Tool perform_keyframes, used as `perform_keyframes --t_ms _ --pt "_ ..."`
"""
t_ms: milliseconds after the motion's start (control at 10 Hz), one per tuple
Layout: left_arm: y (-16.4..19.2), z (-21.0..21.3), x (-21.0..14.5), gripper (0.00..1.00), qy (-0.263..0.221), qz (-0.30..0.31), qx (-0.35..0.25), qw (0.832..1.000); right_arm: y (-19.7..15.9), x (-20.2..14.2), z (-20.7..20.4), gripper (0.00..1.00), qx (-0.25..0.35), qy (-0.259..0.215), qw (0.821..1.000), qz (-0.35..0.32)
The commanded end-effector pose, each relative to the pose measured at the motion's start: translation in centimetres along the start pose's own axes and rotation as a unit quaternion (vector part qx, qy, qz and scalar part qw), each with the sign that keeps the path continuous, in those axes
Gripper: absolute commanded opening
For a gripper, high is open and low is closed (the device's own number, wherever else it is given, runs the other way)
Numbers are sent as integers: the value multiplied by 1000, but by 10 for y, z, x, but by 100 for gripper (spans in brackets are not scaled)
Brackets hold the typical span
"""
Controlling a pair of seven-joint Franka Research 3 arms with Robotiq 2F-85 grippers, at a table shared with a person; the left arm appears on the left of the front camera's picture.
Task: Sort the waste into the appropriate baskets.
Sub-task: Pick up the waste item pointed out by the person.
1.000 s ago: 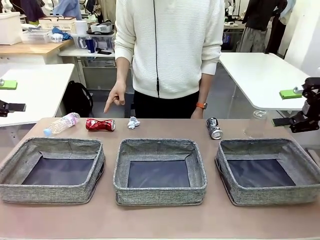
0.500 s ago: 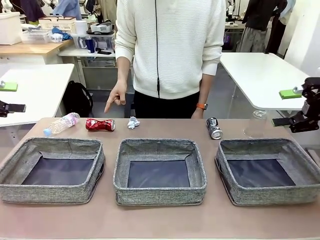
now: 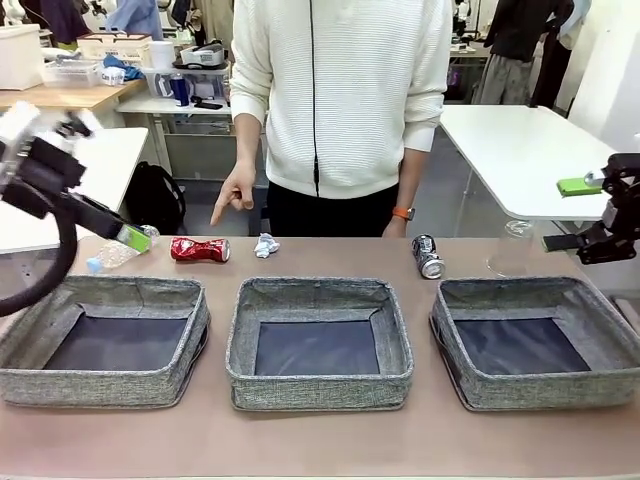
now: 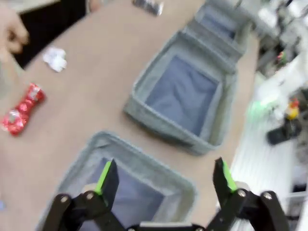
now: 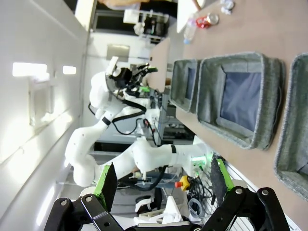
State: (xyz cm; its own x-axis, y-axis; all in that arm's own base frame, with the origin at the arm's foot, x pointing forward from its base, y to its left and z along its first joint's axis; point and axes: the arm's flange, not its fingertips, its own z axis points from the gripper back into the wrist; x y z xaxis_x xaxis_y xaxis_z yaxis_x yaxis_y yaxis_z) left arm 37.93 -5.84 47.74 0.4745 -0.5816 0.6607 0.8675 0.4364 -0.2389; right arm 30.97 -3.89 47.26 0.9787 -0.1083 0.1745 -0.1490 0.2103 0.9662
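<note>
Along the far edge lie a pink-labelled bottle (image 3: pixel 108 254), a crushed red can (image 3: pixel 200 249), a paper ball (image 3: pixel 266 245), a dark can (image 3: pixel 428 256) and a clear bottle (image 3: pixel 512 248). In front stand the left basket (image 3: pixel 100 385), the middle basket (image 3: pixel 320 388) and the right basket (image 3: pixel 545 390). My left gripper (image 3: pixel 115 195) is blurred and open, above the left basket's far edge, one green pad beside the bottle. In the left wrist view it (image 4: pixel 163 178) hangs over a basket rim (image 4: pixel 144 166), with the red can (image 4: pixel 21 108) and paper ball (image 4: pixel 55 58) beyond. My right gripper (image 3: pixel 585 215) is open and holds nothing at the right edge.
The person stands at the far side, one hand (image 3: pixel 232 195) pointing down near the red can. White tables stand behind on both sides. In the right wrist view my open gripper (image 5: pixel 161 185) looks along the row of baskets (image 5: pixel 269 103) towards the left arm (image 5: pixel 120 96).
My left arm has swung in from the left edge to above the left basket, close to the pink-labelled bottle. The right arm and the person's hand have stayed put.
</note>
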Motion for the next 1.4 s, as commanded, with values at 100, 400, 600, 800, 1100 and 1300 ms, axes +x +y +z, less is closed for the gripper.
perform_keyframes --t_ms 100,400,600,800,1100,1300 --pt "26 -27 14 100 130 -217 146 956 2 3 0 100 9 -3 1000 9" --pt "18 -33 25 100 136 -194 93 967 2 3 0 100 9 -3 1000 9" --pt "18 -33 25 100 136 -194 93 967 2 3 0 100 9 -3 1000 9" --pt "43 -32 44 100 178 -224 100 953 2 3 0 100 9 -3 1000 9" --pt "121 -66 95 100 276 -224 89 931 2 3 0 100 9 -3 1000 9" --pt "153 -88 109 100 286 -234 78 926 2 3 0 100 9 -3 1000 9"
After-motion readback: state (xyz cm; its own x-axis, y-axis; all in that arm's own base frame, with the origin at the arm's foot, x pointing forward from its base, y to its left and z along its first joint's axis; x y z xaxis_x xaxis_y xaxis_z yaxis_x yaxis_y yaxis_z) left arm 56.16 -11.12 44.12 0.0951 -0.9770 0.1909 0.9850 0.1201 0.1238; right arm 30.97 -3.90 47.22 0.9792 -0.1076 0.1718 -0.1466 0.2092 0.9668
